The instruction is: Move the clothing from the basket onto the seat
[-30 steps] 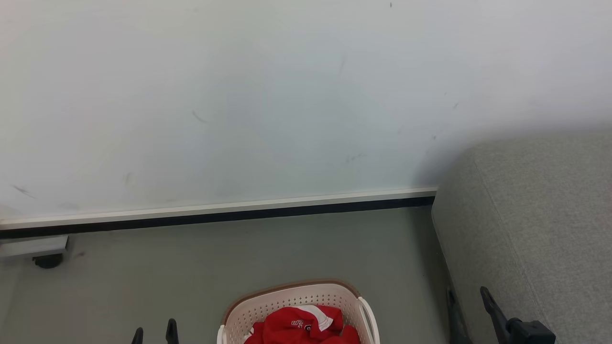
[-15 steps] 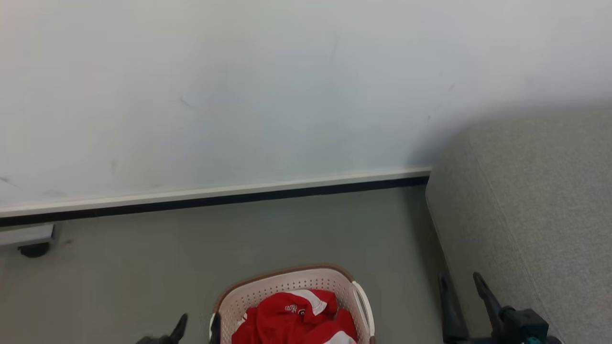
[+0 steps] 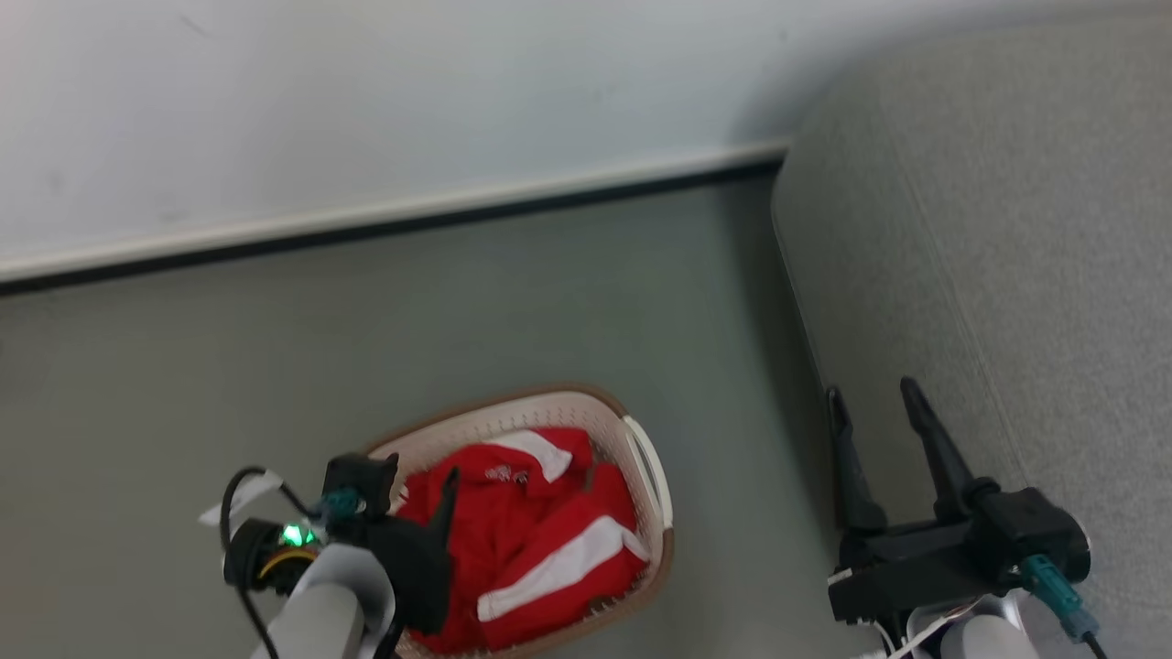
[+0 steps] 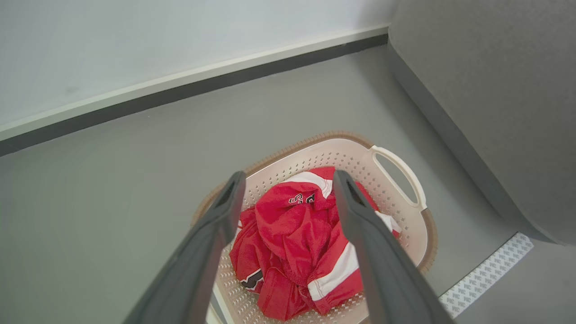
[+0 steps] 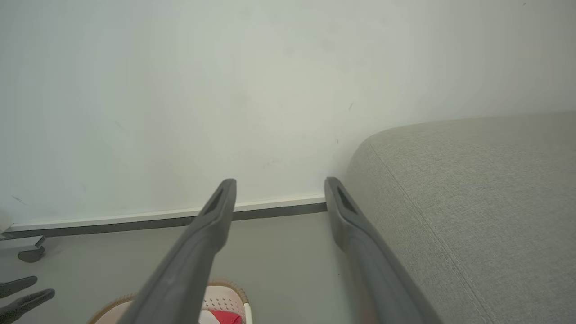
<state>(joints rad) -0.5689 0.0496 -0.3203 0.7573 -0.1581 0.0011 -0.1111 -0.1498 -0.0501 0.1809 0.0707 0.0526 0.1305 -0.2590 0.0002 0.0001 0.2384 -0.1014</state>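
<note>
Basket (image 4: 343,157) edge apparently behind left gripper (image 4: 288,181)

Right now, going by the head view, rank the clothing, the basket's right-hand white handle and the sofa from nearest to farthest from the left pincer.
1. clothing: in the basket, right at the open left pincer.
2. white handle: on the basket's side facing the sofa.
3. sofa: off to the right, across bare floor.
</note>
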